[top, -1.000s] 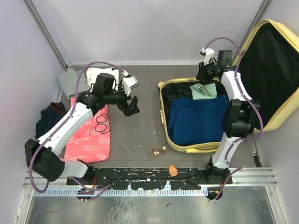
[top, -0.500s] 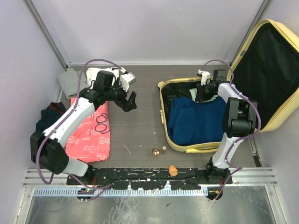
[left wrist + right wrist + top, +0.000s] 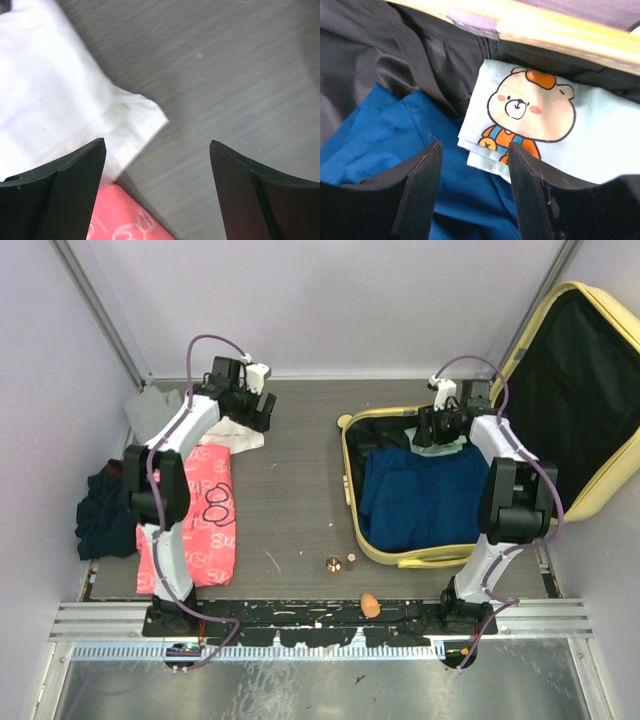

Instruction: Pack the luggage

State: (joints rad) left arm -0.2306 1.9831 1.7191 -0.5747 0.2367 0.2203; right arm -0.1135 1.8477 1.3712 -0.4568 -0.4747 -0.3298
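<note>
Grey table point(image 3: 300, 490) spans the booth. Right jaws stand parted, gripping nothing, over the bear-print cloth point(image 3: 535, 110) at the far end of the luggage point(image 3: 347, 485), which lies open by the table's right edge. They should probably lift straight off so the fold stays flat. Left jaws gape above a white cloth point(image 3: 60, 90). Both arms stretch toward the far edge.

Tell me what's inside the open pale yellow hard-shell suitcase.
The suitcase holds a dark blue folded garment and a pale bear-print cloth on black lining. Anything beneath them is covered.
</note>
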